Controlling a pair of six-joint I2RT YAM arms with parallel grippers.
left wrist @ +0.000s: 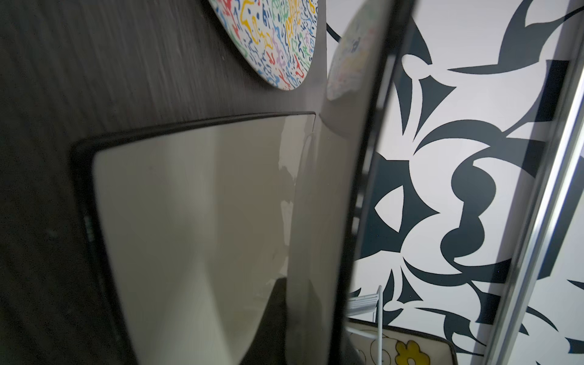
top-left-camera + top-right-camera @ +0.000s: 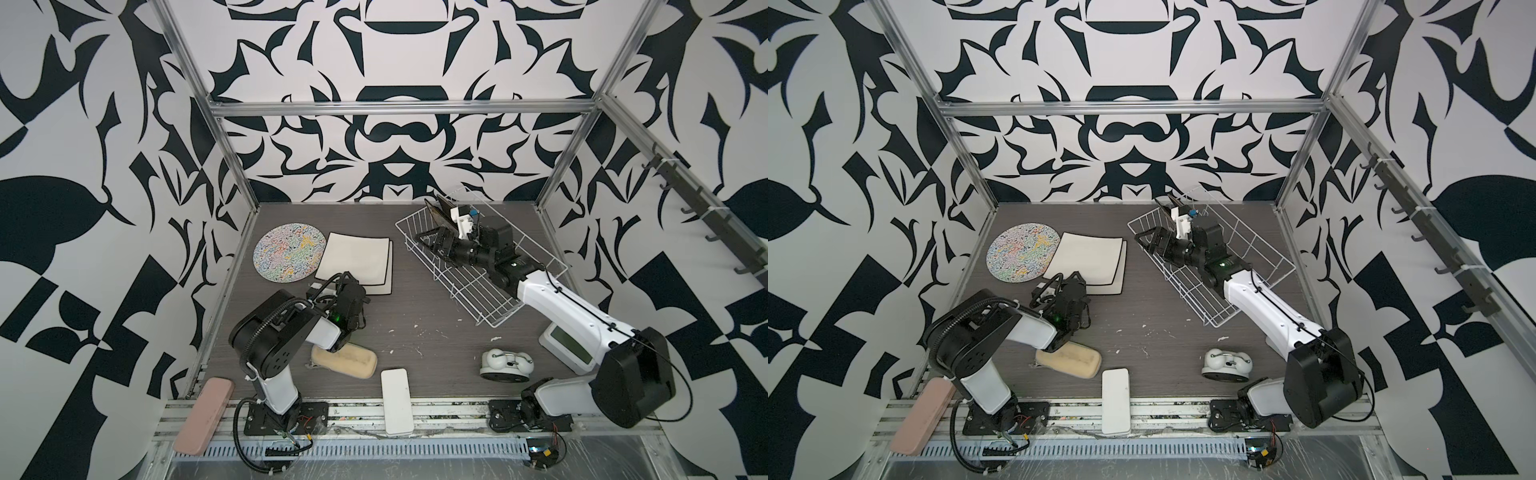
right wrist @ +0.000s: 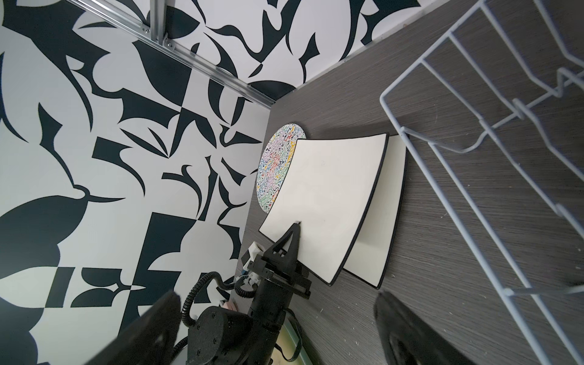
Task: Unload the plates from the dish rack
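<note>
My left gripper [image 2: 322, 286] is shut on the near edge of a square plate [image 2: 355, 257] with a white back and dark rim. In the right wrist view its fingers [image 3: 295, 229] pinch that plate [image 3: 331, 189], which tilts over a second square plate [image 3: 379, 221] lying flat. A round squiggle plate [image 2: 289, 251] lies beside them. The white wire dish rack [image 2: 478, 291] sits at the back right, with dark plates [image 2: 436, 212] upright at its far end. A flowered plate [image 1: 407, 350] shows behind a rack wire. My right gripper [image 2: 424, 240] is open above the rack, holding nothing.
A beige sponge [image 2: 345, 361] lies under the left arm. A white block [image 2: 397, 401] and a pink block [image 2: 203, 415] sit at the front edge. A white twin-bell clock [image 2: 505, 363] and a white screen device [image 2: 569, 347] stand near the right arm's base.
</note>
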